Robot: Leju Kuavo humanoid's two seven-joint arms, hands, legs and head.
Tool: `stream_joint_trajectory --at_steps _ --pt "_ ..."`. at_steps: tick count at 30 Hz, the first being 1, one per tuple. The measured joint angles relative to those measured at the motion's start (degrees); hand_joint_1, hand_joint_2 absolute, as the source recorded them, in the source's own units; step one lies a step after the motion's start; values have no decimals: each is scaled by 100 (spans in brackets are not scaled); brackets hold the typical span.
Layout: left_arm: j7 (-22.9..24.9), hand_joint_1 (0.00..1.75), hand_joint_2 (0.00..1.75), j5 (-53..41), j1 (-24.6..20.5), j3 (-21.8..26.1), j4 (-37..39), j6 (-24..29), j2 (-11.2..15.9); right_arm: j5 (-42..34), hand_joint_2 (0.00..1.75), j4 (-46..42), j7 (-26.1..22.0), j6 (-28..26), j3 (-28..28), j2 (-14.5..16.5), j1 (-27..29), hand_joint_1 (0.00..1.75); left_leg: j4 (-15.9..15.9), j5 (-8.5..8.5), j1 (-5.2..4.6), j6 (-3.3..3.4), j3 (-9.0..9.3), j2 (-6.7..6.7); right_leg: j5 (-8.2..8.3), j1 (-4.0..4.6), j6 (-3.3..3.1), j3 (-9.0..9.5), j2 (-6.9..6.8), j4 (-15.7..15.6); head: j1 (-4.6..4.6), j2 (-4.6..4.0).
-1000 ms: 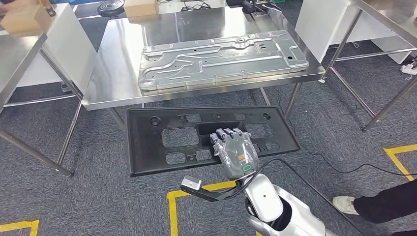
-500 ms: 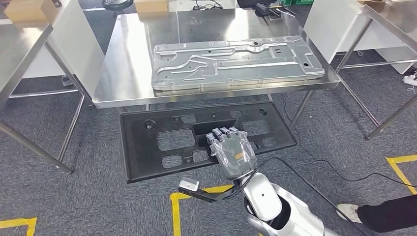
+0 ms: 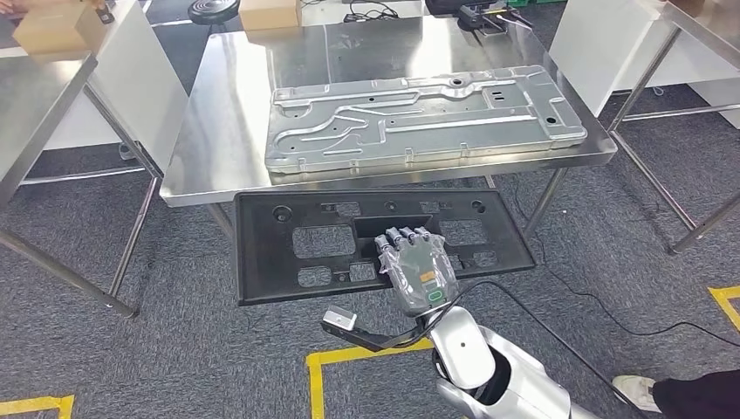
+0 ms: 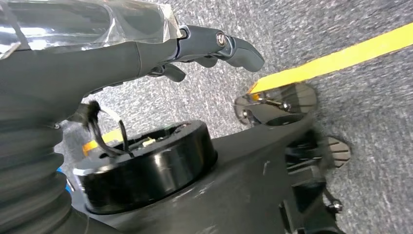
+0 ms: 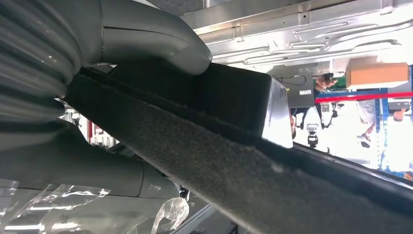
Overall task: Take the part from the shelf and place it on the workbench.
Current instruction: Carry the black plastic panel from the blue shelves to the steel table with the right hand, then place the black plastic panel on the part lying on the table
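The black plastic part (image 3: 381,244), a long flat panel with rectangular cut-outs, is held level above the grey carpet, just in front of the near edge of the steel workbench (image 3: 218,122) and below its top. The right hand (image 3: 417,264) grips the part at its near long edge, fingers hooked over into a central cut-out; in the right wrist view the thumb (image 5: 146,36) presses on the panel's face. A stamped metal plate (image 3: 423,113) lies flat on the workbench. The left hand (image 4: 146,46) hangs over carpet and yellow floor tape (image 4: 336,58), holding nothing, fingers loosely curled.
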Motion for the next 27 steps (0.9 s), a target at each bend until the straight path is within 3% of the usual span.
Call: stream_joint_trajectory --at_steps 2,3,4,6,7,9,12,14,16,17,18,19,21,23,27 --pt "0 0 175 1 10 0 0 -3 -2 41 175 77 8 4 1 10 22 175 661 -132 54 -55 -448 9 -57 -6 7 53 1 2 0 0" --pt "0 0 175 1 18 0 1 -4 -2 68 175 108 13 15 1 10 37 175 716 -37 72 -70 -551 15 -91 -12 19 94 2 2 0 0" --pt "0 0 175 1 24 0 1 -3 -3 91 175 136 18 28 0 9 48 175 530 174 84 -79 -539 23 -130 -22 37 148 4 3 0 0" --pt "4 0 175 3 29 0 0 -5 -2 134 175 179 26 58 -2 5 58 175 -276 708 89 -74 -272 53 -215 -38 85 267 5 -1 0 0" --pt "8 0 175 5 27 0 0 -9 -2 156 175 196 28 78 -3 1 56 175 -639 867 74 -54 -127 63 -257 -35 120 311 8 -2 1 0" --pt "16 0 175 10 25 0 0 -23 -5 216 175 228 31 137 -8 -19 65 175 -942 917 31 7 9 70 -310 -25 188 353 9 -18 2 0" --pt "31 0 175 10 32 0 0 -42 -9 298 175 277 24 222 -18 -68 101 175 -993 870 15 126 73 55 -379 -45 288 392 3 -12 4 1" --pt "35 0 175 7 23 0 0 -44 -11 342 175 307 19 258 -22 -107 118 175 -1037 844 27 216 156 52 -581 -52 318 202 3 421 8 1" --pt "35 0 175 8 14 0 0 -47 -16 361 175 343 19 284 -23 -153 145 175 -1040 789 4 290 217 53 -861 -37 321 -269 4 1250 10 1" --pt "35 0 175 8 18 0 1 -50 -20 365 175 365 17 299 -23 -177 168 175 -1040 761 -8 311 250 49 -918 -32 322 -494 5 1577 9 1" --pt "35 0 175 8 24 0 1 -51 -24 372 175 385 10 320 -23 -198 191 175 -1040 728 -18 320 290 42 -857 -26 319 -626 6 1698 10 1" --pt "35 0 175 8 29 0 1 -52 -26 384 175 403 -1 349 -23 -217 208 175 -1038 692 -26 319 339 31 -684 -24 311 -647 6 1588 10 0" --pt "33 0 175 8 29 0 0 -54 -27 421 175 430 -33 447 -24 -255 212 175 -1036 607 -32 290 446 11 -163 -23 274 -407 5 829 11 0" --pt "23 0 175 8 14 0 0 -56 -32 454 175 439 -58 564 -29 -306 185 175 -1020 514 -63 240 507 -2 118 -4 230 -154 8 168 10 0" --pt "4 0 175 8 11 0 1 -58 -43 480 175 441 -63 684 -91 -430 127 175 -1001 403 -67 128 536 -4 83 3 114 -66 19 -3 7 1"
